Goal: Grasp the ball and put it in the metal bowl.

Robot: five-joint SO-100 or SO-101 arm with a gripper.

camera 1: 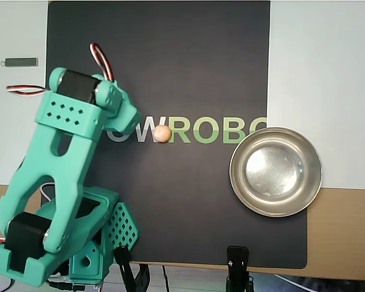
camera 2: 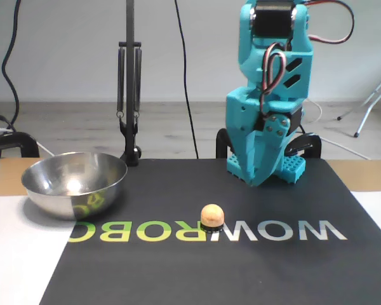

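Overhead view, left to right: the teal hand (camera 1: pixel 131 118) is hanging above the black mat (camera 1: pixel 188 207), its opening indiscernible and nothing visibly held; the ball (camera 1: pixel 162 134) is sitting just right of it on the lettering; the metal bowl (camera 1: pixel 275 172) is lying farther right, well apart

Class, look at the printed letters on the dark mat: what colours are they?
The mat's letters are white and light green; the fixed view shows them best, with the ball sitting on them.

White and green letters on the black mat (camera 1: pixel 170 73) read "WOWROBO". The ball (camera 1: pixel 162 134) sits on the second W, covering part of it. The metal bowl (camera 2: pixel 74 183) mirrors a few green letters, unreadable.
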